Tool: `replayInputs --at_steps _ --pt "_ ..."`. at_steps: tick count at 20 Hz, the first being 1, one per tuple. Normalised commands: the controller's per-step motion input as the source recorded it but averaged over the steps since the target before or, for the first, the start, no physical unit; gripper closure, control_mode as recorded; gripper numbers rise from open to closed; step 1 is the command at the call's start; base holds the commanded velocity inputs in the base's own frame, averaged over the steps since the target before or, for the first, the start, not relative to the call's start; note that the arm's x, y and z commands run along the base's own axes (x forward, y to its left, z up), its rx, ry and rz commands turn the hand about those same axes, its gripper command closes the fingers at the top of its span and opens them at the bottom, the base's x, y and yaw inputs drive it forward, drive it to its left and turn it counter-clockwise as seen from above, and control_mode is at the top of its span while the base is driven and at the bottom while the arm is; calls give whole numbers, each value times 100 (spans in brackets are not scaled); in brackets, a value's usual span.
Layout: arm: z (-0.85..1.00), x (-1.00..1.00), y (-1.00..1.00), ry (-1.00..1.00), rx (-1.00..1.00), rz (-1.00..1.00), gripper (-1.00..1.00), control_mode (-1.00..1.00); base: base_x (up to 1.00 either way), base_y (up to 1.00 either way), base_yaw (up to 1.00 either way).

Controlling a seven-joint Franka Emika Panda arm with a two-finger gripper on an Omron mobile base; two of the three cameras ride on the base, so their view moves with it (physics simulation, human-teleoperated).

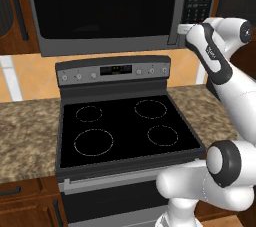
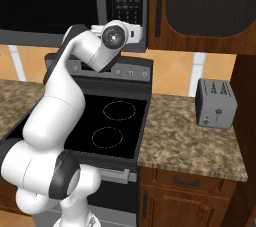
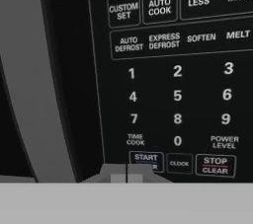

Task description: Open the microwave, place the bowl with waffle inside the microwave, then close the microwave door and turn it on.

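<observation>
A white robot arm rises from the foreground and reaches up and forward over a black stove (image 1: 125, 126) with four ring burners, set into a speckled brown stone bench (image 2: 190, 141). On the bench to the right of the stove stands a small grey toaster (image 2: 216, 103), well apart from the arm.

Above the stove hangs the microwave (image 1: 115, 11), a wide grey steel box. The microwave door (image 1: 105, 3), a dark glass panel in a steel frame, is closed flat against the front. To the door's right runs the black keypad strip (image 3: 173, 70), with number keys and labelled buttons.

The pincer (image 3: 127, 174) is closed, its two fingertips pressed together, at the lower end of the keypad. In the hand view the tips sit right at the START button (image 3: 146, 158), which lies left of the CLOCK and STOP CLEAR buttons.

Dark wooden cabinets (image 2: 200, 6) flank the microwave, and an orange tiled wall (image 2: 175, 71) shows behind the stove.
</observation>
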Motion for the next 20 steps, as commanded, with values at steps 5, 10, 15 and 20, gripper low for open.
replayInputs --at_steps 5,10,15,20 --pt "-4 6 0 0 0 0 100 -100 0 0 0" --pt "-18 48 -9 0 0 2 100 -100 0 0 0" --pt "-26 65 -9 0 0 6 100 -100 0 0 0" --pt "-28 53 5 0 -1 3 100 -100 0 0 0"
